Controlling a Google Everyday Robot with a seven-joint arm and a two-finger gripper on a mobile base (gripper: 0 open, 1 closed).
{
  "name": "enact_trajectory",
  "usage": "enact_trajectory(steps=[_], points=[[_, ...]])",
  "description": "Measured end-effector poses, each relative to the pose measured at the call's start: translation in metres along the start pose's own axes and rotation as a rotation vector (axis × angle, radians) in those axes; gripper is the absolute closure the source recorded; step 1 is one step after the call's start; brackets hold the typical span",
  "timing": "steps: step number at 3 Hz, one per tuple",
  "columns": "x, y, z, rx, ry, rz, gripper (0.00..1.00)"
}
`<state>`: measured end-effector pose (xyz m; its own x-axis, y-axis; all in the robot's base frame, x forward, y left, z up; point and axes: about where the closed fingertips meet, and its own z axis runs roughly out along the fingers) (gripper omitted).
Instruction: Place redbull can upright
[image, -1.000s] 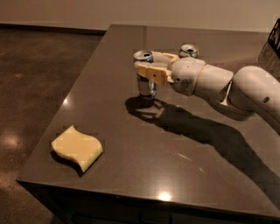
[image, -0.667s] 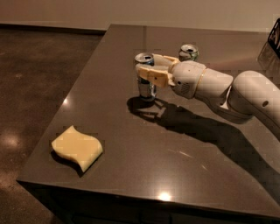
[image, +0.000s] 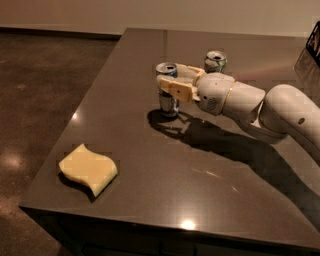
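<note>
The redbull can (image: 167, 102) is a slim blue-and-silver can standing upright on the dark table (image: 150, 165), near the middle of its far half. My gripper (image: 168, 85) reaches in from the right, with its tan fingers (image: 175, 89) around the can's upper body. The fingers hide the middle of the can; its silver top (image: 166, 67) and its base show. The white arm (image: 260, 107) stretches off to the right edge.
A white-and-green soda can (image: 215, 62) stands upright just behind the gripper. A yellow sponge (image: 88, 169) lies near the table's front left corner. The table's left edge drops to a brown floor (image: 40, 100). A dark object (image: 315, 40) sits at the far right edge.
The gripper, arm and can stand almost where they stood a second ago; no clear movement shows.
</note>
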<state>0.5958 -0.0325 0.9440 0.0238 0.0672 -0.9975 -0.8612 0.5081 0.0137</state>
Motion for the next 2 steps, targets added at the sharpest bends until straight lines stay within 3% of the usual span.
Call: enact_trajectory(steps=[1,2], points=[[-0.0005,0.0017,0.002,-0.004,0.0,-0.001,0.13],[-0.0009,0.0034,0.0038,-0.008,0.0,-0.001,0.0]])
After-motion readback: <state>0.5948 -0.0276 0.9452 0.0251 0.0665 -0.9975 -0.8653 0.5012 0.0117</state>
